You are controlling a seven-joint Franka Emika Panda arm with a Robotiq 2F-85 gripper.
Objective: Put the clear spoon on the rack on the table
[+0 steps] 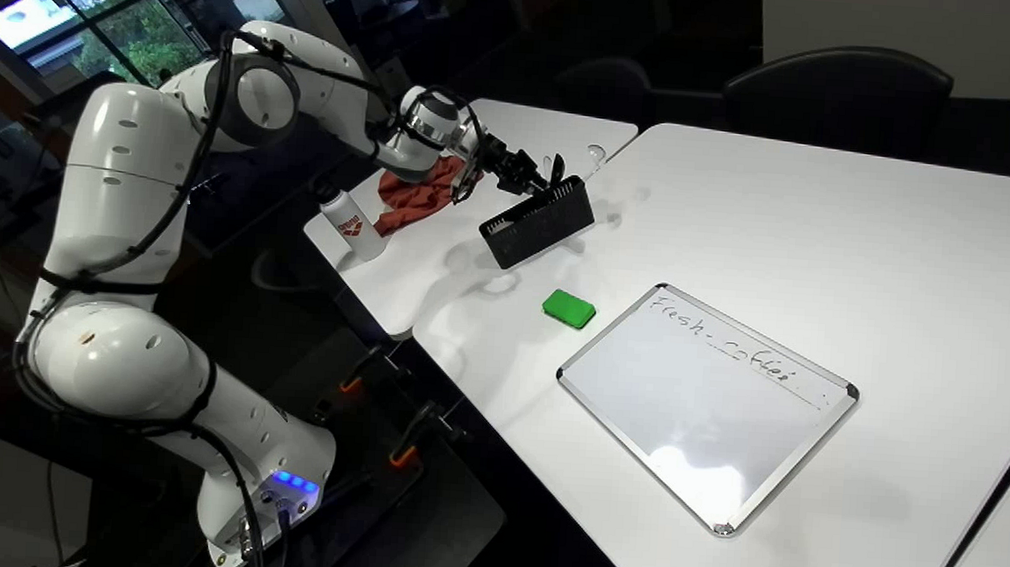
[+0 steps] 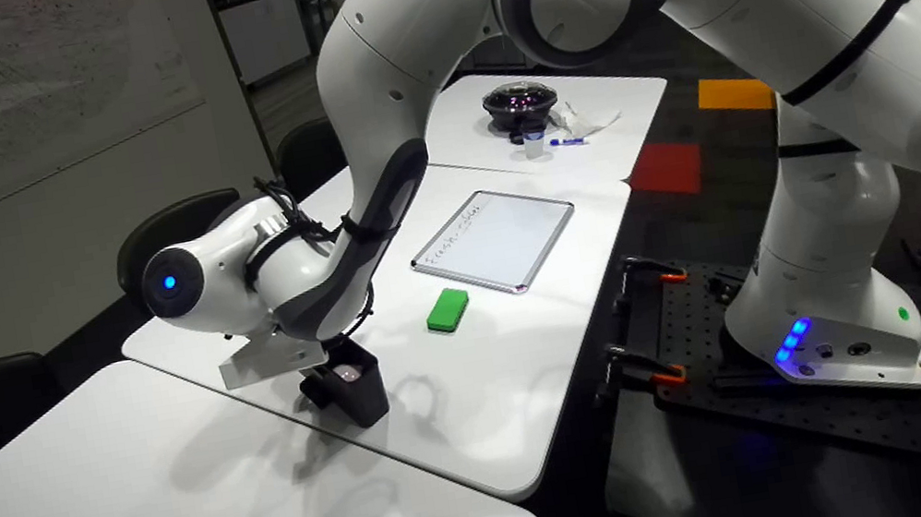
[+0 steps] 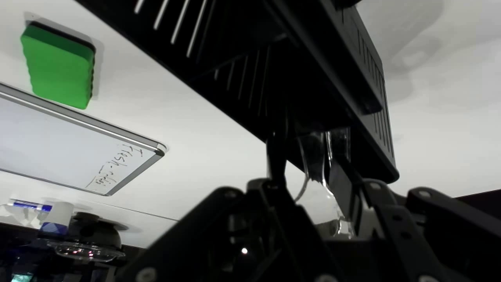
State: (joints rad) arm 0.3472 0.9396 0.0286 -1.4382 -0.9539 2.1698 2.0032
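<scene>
We guess grasp step | clear spoon [image 1: 596, 153] at rack [image 1: 545, 231] 1 o'clock in an exterior view | hand [image 3: 310, 168] looks parted | next: lift

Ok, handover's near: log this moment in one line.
gripper: at rack | clear spoon: at rack, grip unclear | eraser: beside whiteboard

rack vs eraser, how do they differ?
Colour: the rack is black, the eraser green. The rack is open-topped with slotted walls; the eraser is a block. The rack is larger than the eraser. Both sit on the white tabletop.
</scene>
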